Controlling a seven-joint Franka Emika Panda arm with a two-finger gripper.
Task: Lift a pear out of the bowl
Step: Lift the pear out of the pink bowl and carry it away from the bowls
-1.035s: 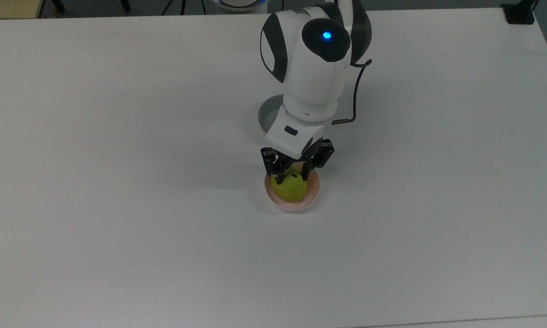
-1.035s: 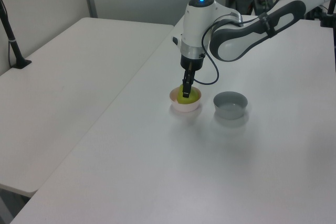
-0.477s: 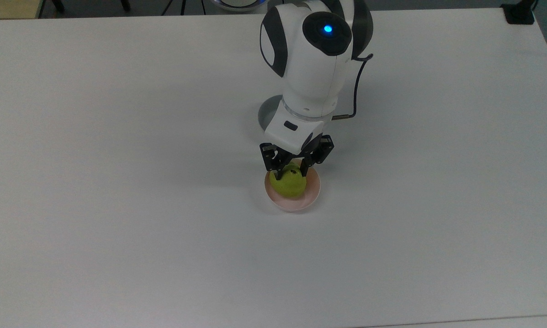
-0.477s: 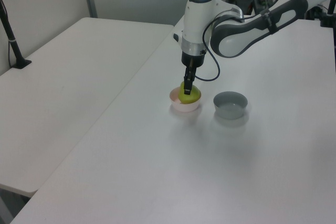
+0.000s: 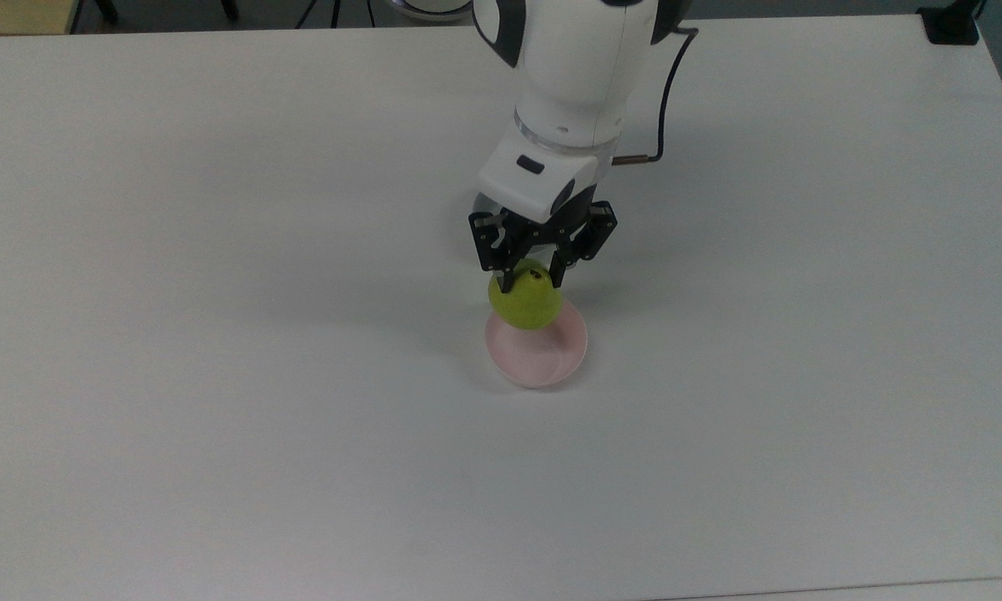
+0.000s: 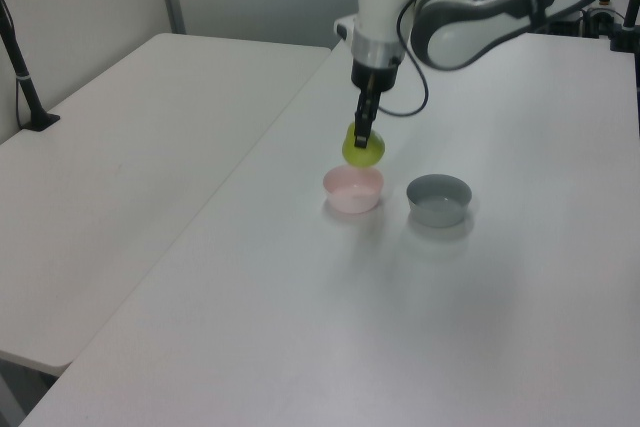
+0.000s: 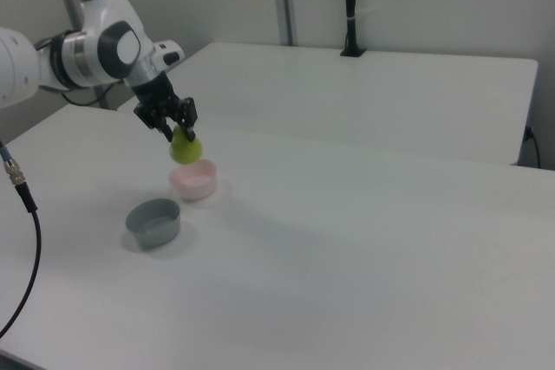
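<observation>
I see the yellow-green pear [image 5: 525, 300], stem end up, suspended clear above the bowl [image 5: 538, 355]. The bowl, small, round and pale pink, sits upright and empty on the white tabletop [image 5: 217, 334].
</observation>
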